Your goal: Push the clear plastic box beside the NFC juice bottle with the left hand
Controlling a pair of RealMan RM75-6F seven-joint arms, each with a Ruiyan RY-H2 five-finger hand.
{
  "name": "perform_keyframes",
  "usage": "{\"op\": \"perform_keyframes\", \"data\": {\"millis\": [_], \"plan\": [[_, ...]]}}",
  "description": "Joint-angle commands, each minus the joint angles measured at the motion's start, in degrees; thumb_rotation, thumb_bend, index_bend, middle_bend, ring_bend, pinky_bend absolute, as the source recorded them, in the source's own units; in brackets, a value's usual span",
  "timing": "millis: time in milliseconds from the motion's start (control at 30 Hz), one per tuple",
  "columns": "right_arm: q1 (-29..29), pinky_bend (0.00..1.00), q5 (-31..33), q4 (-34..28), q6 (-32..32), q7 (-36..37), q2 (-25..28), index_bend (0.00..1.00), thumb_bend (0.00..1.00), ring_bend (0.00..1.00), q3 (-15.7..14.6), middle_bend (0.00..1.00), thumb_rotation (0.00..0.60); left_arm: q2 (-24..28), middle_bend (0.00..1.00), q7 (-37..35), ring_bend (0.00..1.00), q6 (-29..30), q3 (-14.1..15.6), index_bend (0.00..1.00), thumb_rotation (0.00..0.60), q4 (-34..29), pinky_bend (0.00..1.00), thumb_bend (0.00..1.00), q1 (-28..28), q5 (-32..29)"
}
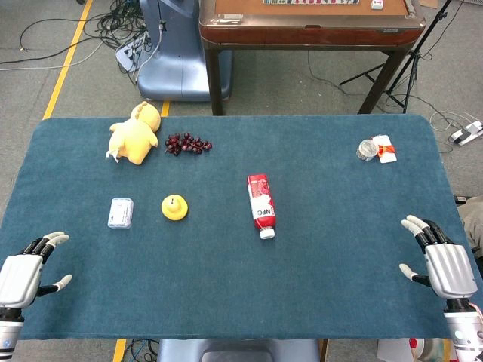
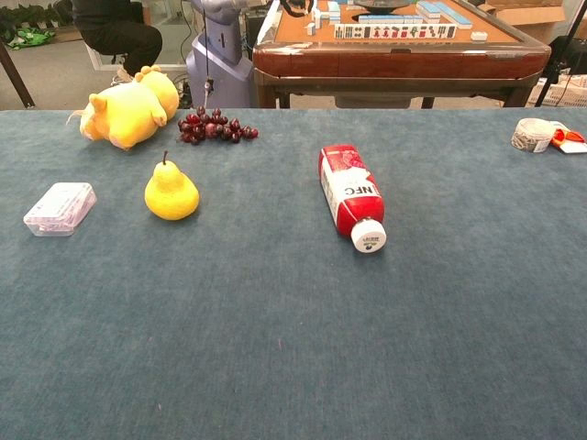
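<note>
the left hand (image 1: 26,273) hovers over the near left table corner, fingers apart, holding nothing. the right hand (image 1: 441,264) is likewise empty. the clear plastic box (image 1: 120,213) lies left of the pear (image 1: 174,207), well apart from the nfc juice bottle (image 1: 261,204).

"NFC" legible on juice bottle (image 2: 350,195) label; no other txt readable.

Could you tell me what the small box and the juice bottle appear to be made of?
Clear plastic box: seemingly thin transparent plastic, glossy, with pale contents showing through. NFC juice bottle: probably plastic, with a shiny red-and-white printed label and white cap.
</note>
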Motion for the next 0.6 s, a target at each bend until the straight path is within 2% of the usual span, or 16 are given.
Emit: {"op": "perform_keyframes", "data": {"millis": [33,267,333,367,433,533,600], "plan": [[0.26,0.49,-0.19,-0.01,-0.72,0.14,0.25,0.22,0.0,0.13,-0.31,0.2,0.6,-0.04,0.24,-0.6,0.26,-0.11,-0.23,0.24,0.6,-0.09,0.46,0.17,-0.08,-0.36],[0.56,0.49,0.19,-0.24,-1.29,2.01,0.85,0.22,0.0,0.14,-0.04,0.21,0.6,0.65,0.24,-1.98,0.27,-1.47,-0.25,0.24,0.6,-0.71,0.47,0.17,-0.69,-0.8],[0.38,0.49,-0.09,-0.79,-0.74,2.22,1.2,0.22,0.0,0.14,-0.02,0.22,0.6,0.56,0.27,-2.74,0.32,-1.4,-0.6,0.24,0.6,-1.01,0.52,0.17,-1.09,-0.46],[0.28,0.49,-0.31,-0.99,-0.4,2.24,1.3,0.22,0.0,0.15,-0.01,0.22,0.6,0.55,0.31,-3.35,0.37,-1.6,-0.8,0.25,0.6,-1.22,0.56,0.17,-1.44,-0.3],[0.07,0.49,-0.78,-1.38,0.17,2.28,1.58,0.22,0.0,0.15,-0.12,0.23,0.6,1.36,0.5,-5.84,0.57,-3.96,-1.05,0.25,0.6,-2.64,0.7,0.17,-2.93,-0.32],[-0.25,0.49,-1.01,-2.0,0.88,2.26,2.19,0.22,0.0,0.15,-0.1,0.24,0.6,2.91,0.69,-8.12,0.72,-8.15,-1.95,0.26,0.6,-4.57,0.83,0.18,-5.94,-0.55],[-0.38,0.49,-1.01,-2.44,1.43,2.54,2.61,0.22,0.0,0.15,0.18,0.24,0.6,3.27,0.78,-7.7,0.79,-10.6,-2.99,0.27,0.6,-5.23,0.9,0.23,-7.95,-1.43]]}}
